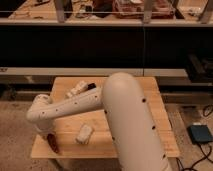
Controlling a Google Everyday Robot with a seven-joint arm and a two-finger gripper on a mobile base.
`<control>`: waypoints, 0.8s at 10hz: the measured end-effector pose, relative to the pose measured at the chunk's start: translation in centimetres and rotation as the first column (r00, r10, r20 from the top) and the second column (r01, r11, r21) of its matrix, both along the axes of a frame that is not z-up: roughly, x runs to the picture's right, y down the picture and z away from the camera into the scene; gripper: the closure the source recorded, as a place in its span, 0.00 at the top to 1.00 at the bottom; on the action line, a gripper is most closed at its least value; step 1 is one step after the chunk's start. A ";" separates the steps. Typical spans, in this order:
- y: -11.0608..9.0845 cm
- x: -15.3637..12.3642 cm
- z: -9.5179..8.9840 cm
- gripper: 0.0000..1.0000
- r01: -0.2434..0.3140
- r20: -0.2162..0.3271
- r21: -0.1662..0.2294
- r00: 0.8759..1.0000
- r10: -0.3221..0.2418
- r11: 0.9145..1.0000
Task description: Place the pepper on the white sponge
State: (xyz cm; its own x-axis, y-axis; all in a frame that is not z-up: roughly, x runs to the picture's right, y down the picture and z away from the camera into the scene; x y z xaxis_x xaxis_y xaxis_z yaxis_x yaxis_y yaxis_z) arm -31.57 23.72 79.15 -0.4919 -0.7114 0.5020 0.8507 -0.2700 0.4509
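Observation:
The white sponge [84, 134] lies on the wooden table [150, 120], near its front edge and left of centre. The pepper [52, 145], slim and dark red, is at the table's front left corner, to the left of the sponge. My gripper [49, 137] is at the end of the white arm [75, 104], directly above the pepper and touching or almost touching it. The arm's wrist hides most of the gripper. There is a gap about one sponge-length wide between pepper and sponge.
A pale lumpy object with a black piece [80, 88] lies at the table's back left. The bulky white arm covers the table's middle. Dark shelving [100, 45] stands behind the table. A blue-grey box [201, 134] and cables are on the floor at right.

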 end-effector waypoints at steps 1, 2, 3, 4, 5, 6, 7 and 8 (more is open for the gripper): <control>-0.6 0.2 0.1 0.10 -0.009 0.002 0.003 1.000 0.009 1.000; -1.4 0.6 0.2 0.10 -0.023 0.003 0.008 1.000 0.023 1.000; -2.6 1.4 0.4 0.10 -0.038 0.001 0.018 0.999 0.038 0.999; -3.2 1.9 0.6 0.10 -0.047 0.000 0.021 0.999 0.047 0.999; -3.7 2.5 0.8 0.10 -0.056 -0.002 0.023 0.998 0.056 0.998; -4.1 3.2 1.0 0.10 -0.068 -0.005 0.020 0.998 0.068 0.997; -4.3 3.9 1.3 0.10 -0.079 -0.010 0.013 0.997 0.079 0.997; -4.2 4.5 1.6 0.10 -0.085 -0.014 0.006 0.996 0.085 0.996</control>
